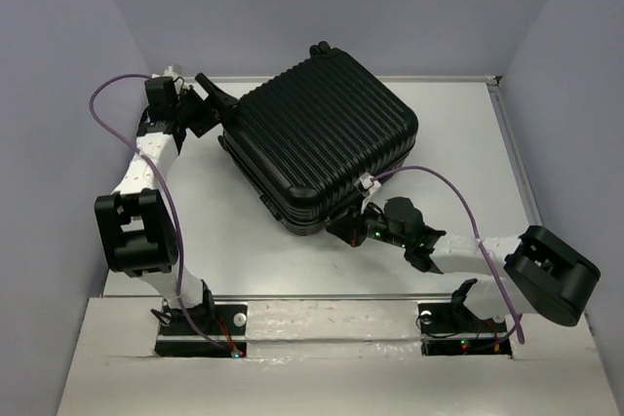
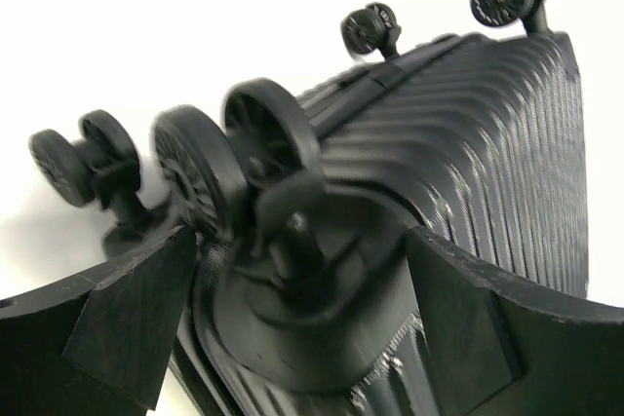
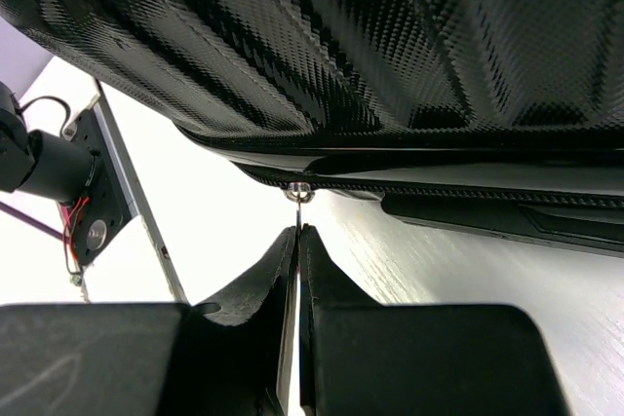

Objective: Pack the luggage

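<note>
Right gripper (image 3: 297,241) clamps the zipper pull (image 3: 299,204); left gripper (image 2: 292,289) stands fully spread, empty, astride a wheel (image 2: 273,133), so the unbraced luggage (image 1: 322,143) may slide and the pull slip free.

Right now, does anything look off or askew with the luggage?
Only its lie: the luggage sits slewed, its sides not square to the table. No damage or spill shows. The left gripper stands open around a wheel; the right gripper is shut on the zipper pull.
</note>
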Available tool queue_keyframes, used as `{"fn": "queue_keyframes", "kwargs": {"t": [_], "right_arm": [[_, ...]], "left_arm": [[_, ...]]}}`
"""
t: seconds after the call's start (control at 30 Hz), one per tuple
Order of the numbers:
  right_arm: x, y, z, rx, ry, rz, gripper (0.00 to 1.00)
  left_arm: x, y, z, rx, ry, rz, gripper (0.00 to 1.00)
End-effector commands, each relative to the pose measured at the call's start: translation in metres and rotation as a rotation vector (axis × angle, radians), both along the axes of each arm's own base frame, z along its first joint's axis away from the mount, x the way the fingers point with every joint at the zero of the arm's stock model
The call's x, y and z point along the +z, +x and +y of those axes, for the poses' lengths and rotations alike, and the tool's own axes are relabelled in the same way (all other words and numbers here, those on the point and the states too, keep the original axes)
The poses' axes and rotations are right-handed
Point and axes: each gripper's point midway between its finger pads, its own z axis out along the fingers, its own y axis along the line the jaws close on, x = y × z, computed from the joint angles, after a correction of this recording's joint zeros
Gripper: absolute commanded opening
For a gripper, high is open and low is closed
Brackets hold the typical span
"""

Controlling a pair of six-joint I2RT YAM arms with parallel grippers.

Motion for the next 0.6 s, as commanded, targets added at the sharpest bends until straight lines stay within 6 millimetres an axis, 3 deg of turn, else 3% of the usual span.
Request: {"fn": "queue_keyframes", "kwargs": {"t": [0.0,0.3,0.57], "right_arm": [[0.004,-0.008,0.005,0.053,0.021,-0.003,0.07],[0.000,-0.007,0.006,0.059,0.011,0.000,0.07],[-0.001,-0.007,0.006,0.061,0.005,0.001,0.07]], "left_arm": [[0.016,0.015,0.005,0.000,-0.009,-0.047,0.99],[0.026,0.041,0.009,0.002,-0.030,-0.086,0.96],[0.021,0.050,0.007,-0.009,-0.055,-0.069,0.94]]}}
